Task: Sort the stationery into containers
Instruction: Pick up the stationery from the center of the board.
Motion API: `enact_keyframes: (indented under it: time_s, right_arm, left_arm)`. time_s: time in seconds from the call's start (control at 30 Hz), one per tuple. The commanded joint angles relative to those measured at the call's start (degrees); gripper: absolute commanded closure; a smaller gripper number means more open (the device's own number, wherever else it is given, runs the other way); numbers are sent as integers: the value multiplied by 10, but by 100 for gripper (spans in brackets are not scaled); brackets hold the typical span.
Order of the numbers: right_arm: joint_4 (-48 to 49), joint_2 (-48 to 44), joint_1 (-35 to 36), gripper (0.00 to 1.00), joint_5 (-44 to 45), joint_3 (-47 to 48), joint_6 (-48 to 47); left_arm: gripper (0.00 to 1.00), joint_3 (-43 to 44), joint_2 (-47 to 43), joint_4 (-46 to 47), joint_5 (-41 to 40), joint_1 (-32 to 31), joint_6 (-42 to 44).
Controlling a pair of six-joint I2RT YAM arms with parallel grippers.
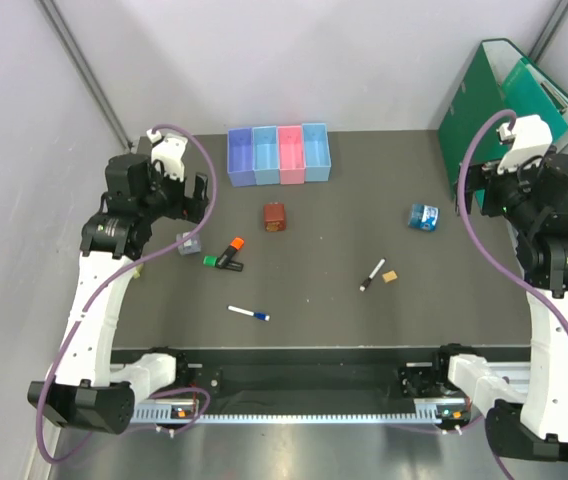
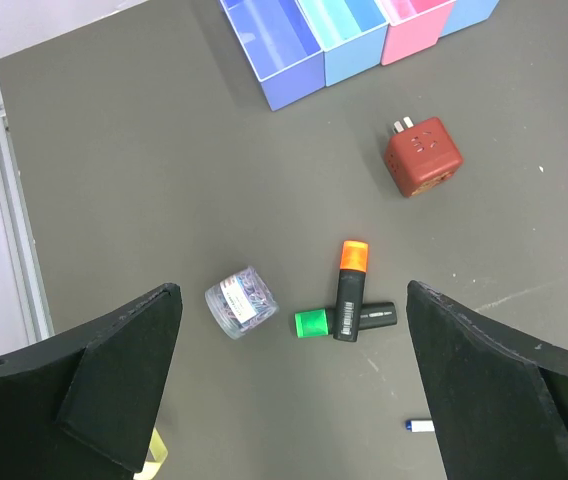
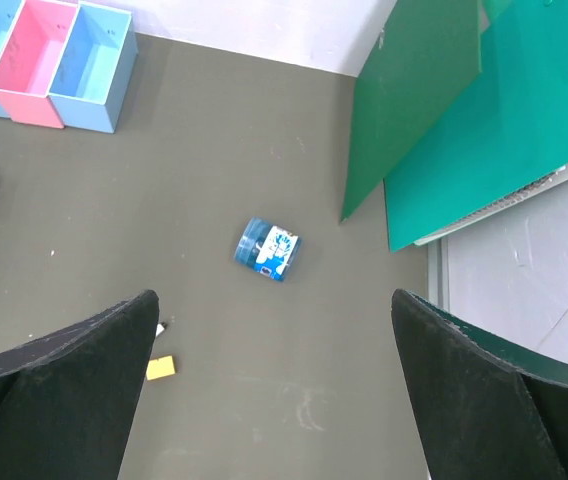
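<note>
Four joined containers [image 1: 278, 155] stand in a row at the back: purple-blue, light blue, pink, light blue. An orange-and-black highlighter [image 2: 349, 290] lies across a green one [image 2: 311, 323], with a small clear jar of clips [image 2: 241, 300] to their left. Toward the front lies a white pen with a blue cap [image 1: 248, 313]. Right of centre lie a black-and-white marker [image 1: 372, 274] and a tan eraser [image 1: 390, 276]. The blue jar rests at the right. My left gripper [image 2: 291, 290] hangs open high above the highlighters. My right gripper [image 3: 274, 296] hangs open above the blue jar, holding nothing.
A red-brown cube with plug prongs [image 1: 275, 216] sits in front of the bins. Green folders [image 1: 509, 95] lean at the back right corner. A pale yellow cup [image 2: 156, 450] shows partly by the left finger. Grey walls close in the table's left and back.
</note>
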Motion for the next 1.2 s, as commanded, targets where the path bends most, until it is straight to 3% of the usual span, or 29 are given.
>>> enact_keyframes:
  time_s: [0.0,0.7,0.93,1.17]
  right_arm:
    - [9,-9,-2,0,-2,30,-2]
    - [18,-23,-2,0,-27,22,-16]
    - [64,-51,-2,0,-2,-31,-73]
    - [73,-52,-2,0,30,-73,-53]
  left_arm:
    - [1,11,-16,4,5,4,-5]
    - [1,2,-15,8,8,4,-13]
    - [3,-12,13,1,18,2,-27]
    - [1,-75,59,43,-16,-61,-69]
